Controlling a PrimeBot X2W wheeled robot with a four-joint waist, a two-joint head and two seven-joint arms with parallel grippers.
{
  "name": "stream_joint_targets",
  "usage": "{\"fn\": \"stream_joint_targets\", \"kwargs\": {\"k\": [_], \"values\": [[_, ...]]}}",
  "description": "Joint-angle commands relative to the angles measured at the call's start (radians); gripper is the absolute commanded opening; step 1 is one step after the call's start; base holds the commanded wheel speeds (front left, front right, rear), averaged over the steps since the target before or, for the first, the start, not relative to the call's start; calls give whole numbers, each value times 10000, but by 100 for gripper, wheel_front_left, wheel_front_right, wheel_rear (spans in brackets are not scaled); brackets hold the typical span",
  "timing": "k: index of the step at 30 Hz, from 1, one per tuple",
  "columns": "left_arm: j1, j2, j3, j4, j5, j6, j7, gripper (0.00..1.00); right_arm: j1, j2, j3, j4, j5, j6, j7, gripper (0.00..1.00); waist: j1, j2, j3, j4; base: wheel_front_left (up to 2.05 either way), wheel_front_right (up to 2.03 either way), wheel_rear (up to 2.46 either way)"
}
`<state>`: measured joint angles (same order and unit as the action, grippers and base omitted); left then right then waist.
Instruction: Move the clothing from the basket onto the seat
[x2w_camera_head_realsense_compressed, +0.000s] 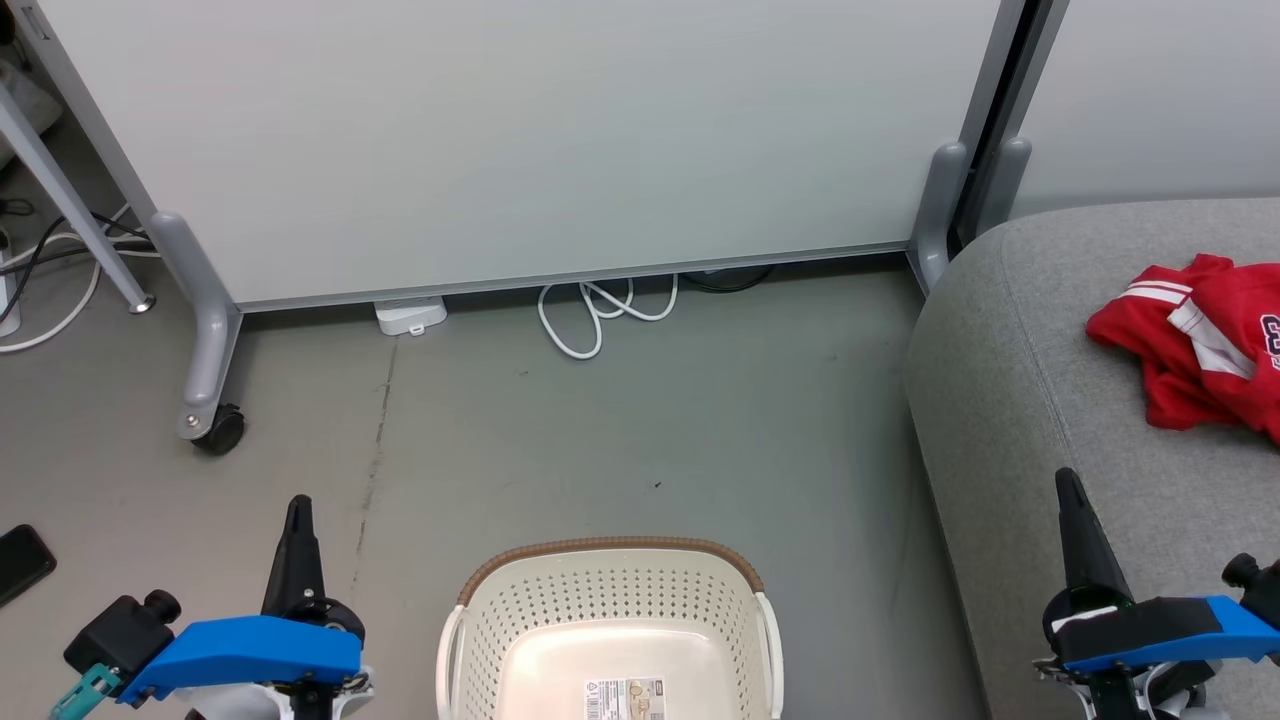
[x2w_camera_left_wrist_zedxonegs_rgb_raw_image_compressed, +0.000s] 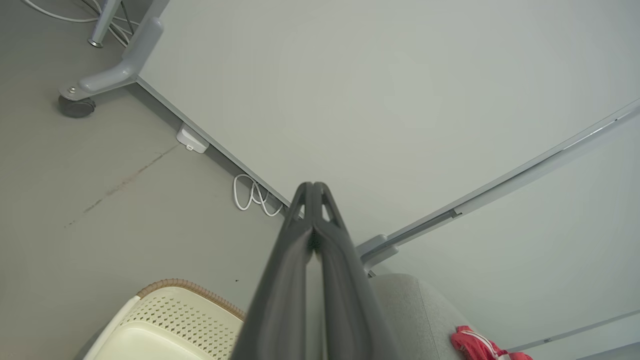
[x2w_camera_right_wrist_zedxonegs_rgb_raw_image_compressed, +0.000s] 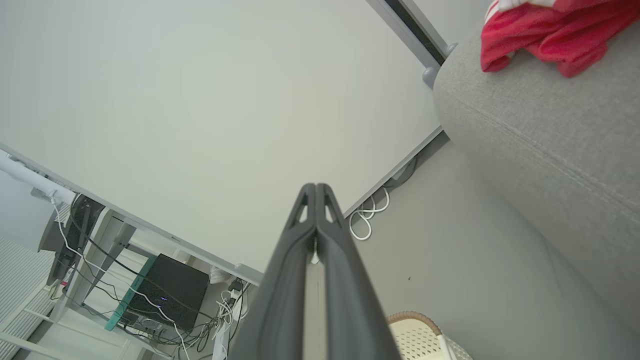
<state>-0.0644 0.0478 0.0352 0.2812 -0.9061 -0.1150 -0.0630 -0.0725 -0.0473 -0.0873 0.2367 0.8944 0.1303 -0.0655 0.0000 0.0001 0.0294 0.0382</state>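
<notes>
Basket (x2w_camera_head_realsense_compressed: 610, 595) near, bare; clothing (x2w_camera_head_realsense_compressed: 1195, 340) on seat (x2w_camera_head_realsense_compressed: 1020, 400), right; left gripper (x2w_camera_head_realsense_compressed: 298, 505), right gripper (x2w_camera_head_realsense_compressed: 1066, 478) jaws shut, empty; transfer seemingly done, no grasp left.

Big pale partition panel (x2w_camera_head_realsense_compressed: 520, 140) is standing across the back, its left grey foot (x2w_camera_head_realsense_compressed: 205, 340) riding on a black caster (x2w_camera_head_realsense_compressed: 222, 430). A white cable (x2w_camera_head_realsense_compressed: 598, 315) is lying looped on the grey floor (x2w_camera_head_realsense_compressed: 650, 430) right under the panel's bottom edge, a small white box (x2w_camera_head_realsense_compressed: 410, 316) sitting near it to the left. A thin dark crack (x2w_camera_head_realsense_compressed: 375, 450) is running down the floor. Something flat and black, a phone (x2w_camera_head_realsense_compressed: 22, 562) maybe, is lying far left.
</notes>
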Motion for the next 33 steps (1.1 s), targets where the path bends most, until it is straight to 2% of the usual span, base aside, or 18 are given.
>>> {"fn": "stream_joint_targets", "kwargs": {"k": [1, 33], "values": [[-268, 26, 88, -144, -286, -57, 75, 0, -237, -35, -32, -87, 307, 4, 61, 0, 0, -1, -4, -6, 0, 0, 0], [-384, 31, 440, -266, -3591, -118, 908, 0, -323, -42, -152, -8, 3672, 5, 922, 0, 0, -1, -109, -159, 0, 0, 0]]}}
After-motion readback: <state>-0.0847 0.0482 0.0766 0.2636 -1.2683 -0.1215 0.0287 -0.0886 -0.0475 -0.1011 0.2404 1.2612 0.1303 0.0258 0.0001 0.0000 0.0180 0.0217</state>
